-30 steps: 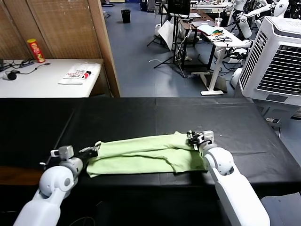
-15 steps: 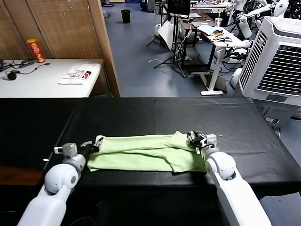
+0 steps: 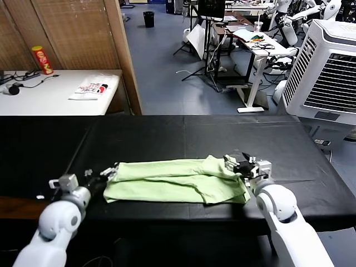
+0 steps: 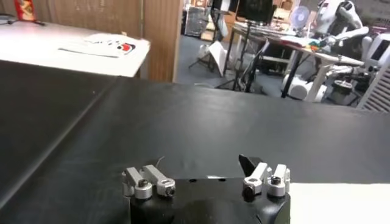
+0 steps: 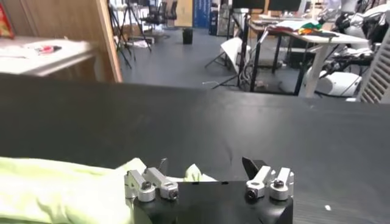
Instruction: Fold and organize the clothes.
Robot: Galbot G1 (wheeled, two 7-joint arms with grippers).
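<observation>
Lying flat on the black table, one pale lime-green shirt is folded into a long, low band that runs from one gripper to the other. Its cloth is thin and wrinkled, with a looser bunched corner at the end nearest the right gripper. No collar, buttons or patch can be made out in this fold.

That right gripper sits at the shirt's bunched end, its jaws spread and holding nothing; in its wrist view the green cloth lies just beside and partly under the open jaws. At the opposite end, the left gripper is just beside the shirt's edge, also spread wide and empty; its wrist view shows bare black table ahead and only a pale sliver of cloth at one side.

Judging by this, a lengthwise fold looks finished and both ends have been let go. What remains is probably a crosswise fold, which would call for a fresh pinch on one short end and carrying it over toward the other without dragging the layers apart.

Counted: one shirt, two grippers, one black table. Beyond it, one white table carries one white packet and one red canister.
</observation>
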